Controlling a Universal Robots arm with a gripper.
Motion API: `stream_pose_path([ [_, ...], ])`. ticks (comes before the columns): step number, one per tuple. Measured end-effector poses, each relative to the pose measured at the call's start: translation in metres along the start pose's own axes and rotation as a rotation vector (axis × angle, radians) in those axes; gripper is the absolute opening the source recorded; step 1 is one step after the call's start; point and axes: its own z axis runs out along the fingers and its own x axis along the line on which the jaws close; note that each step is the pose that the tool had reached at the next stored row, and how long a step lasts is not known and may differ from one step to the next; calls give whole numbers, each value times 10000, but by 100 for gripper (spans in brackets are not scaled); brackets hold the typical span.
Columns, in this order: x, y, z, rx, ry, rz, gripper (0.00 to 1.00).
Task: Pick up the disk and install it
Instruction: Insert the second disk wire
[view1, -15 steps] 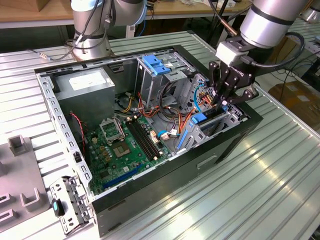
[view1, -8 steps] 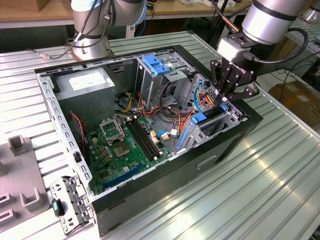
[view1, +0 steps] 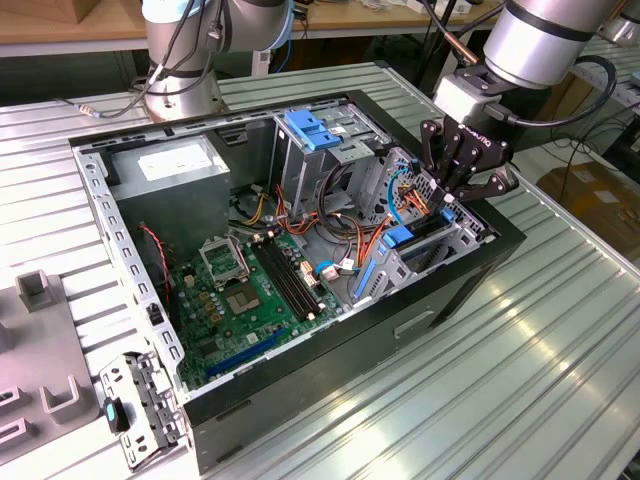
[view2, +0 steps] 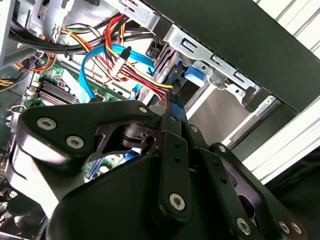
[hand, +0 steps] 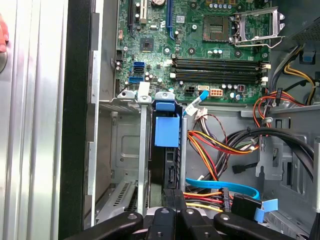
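Observation:
The disk (hand: 166, 131), a dark drive in a bright blue carrier, stands on edge in the metal drive bay (hand: 143, 150) at the front corner of the open computer case (view1: 330, 350). Its blue end tab (view1: 398, 238) shows at the bay's inner side in the exterior view. My black gripper (view1: 450, 205) reaches down into the bay from the exterior view's right. Both wrist views show its fingers (hand: 174, 192) drawn close together on the drive's near end. In the second wrist view the fingertips (view2: 169, 107) meet beside the blue carrier (view2: 192, 74).
Orange, red and blue cables (hand: 220, 145) crowd the space beside the bay. The green motherboard (view1: 250, 290), grey power supply (view1: 170, 165) and light-blue bracket (view1: 312, 130) fill the case. A second arm's base (view1: 180, 70) stands behind. Grey fixtures (view1: 40, 290) lie at the exterior view's left. A hand's edge (hand: 2, 35) shows.

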Motion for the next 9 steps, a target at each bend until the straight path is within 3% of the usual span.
stream_pose_path([
  [6, -1, 3, 0, 0, -1, 0, 11],
  [9, -4, 71, 1, 0, -1, 0, 11],
])
